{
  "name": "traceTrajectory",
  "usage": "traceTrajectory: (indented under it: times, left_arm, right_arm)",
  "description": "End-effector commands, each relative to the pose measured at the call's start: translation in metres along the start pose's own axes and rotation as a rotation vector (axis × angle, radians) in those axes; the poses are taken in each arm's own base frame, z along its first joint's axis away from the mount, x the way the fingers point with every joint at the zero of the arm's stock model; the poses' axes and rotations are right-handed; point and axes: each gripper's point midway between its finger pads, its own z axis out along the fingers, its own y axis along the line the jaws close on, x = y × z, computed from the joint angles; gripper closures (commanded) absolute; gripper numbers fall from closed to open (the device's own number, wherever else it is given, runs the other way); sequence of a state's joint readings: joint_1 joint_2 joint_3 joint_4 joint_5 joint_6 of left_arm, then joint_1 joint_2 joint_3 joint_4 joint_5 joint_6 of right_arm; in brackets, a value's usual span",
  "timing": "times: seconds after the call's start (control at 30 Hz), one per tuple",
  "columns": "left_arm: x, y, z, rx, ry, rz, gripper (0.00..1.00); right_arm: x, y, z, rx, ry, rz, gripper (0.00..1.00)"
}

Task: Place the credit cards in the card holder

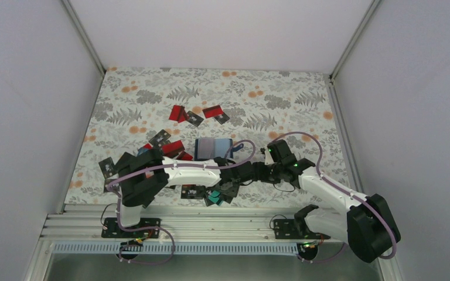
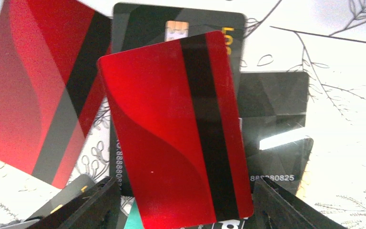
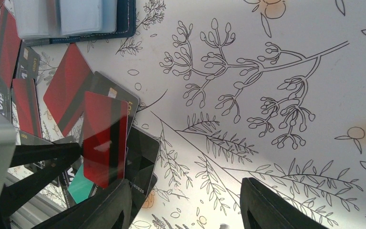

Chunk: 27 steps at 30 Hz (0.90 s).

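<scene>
One red card [image 2: 162, 143], lengthwise black stripe.

One card holder [image 1: 214, 147], open. Credit cards [image 1: 177, 113] loose on worktop [image 1: 293, 93]: at least two red beyond card holder, one teal card [image 1: 214, 199] nearer than it. Overlapping red, black and blue heap left of it, uncountable.

Setting: robot test cell, lab-type. You have plain white panels [image 1: 29, 88] at 9, 12 and 3 o'clock, set in aluminium framing [image 1: 84, 36]. A slotted aluminium rail [image 1: 211, 225] at 6 o'clock carries two bolted arm bases [image 1: 130, 225]. Work surface: floral-print cloth [image 1: 293, 93].
</scene>
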State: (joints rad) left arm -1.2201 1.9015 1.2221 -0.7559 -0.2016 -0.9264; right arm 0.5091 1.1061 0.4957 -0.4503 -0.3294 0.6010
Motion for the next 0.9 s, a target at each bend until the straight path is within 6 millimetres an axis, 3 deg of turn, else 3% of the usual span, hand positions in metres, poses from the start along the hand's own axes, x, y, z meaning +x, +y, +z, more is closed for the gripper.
traceTrajectory:
  times: [0.0, 0.23, 0.43, 0.87]
  left_arm:
    - [0.020, 0.011, 0.020, -0.034, 0.055, 0.002, 0.36]
    - [0.030, 0.020, 0.026, -0.048, 0.069, -0.014, 0.44]
    - [0.023, 0.023, 0.013, -0.037, 0.027, -0.029, 0.50]
    - [0.002, 0.018, -0.022, 0.077, -0.104, -0.059, 0.56]
  right_arm:
    - [0.001, -0.002, 0.002, -0.002, 0.002, -0.002, 0.41]
    - [0.001, -0.003, 0.003, -0.002, 0.010, 0.000, 0.41]
    - [0.000, 0.000, 0.002, -0.010, 0.013, -0.003, 0.41]
    - [0.006, 0.040, -0.001, -0.225, 0.082, -0.023, 0.41]
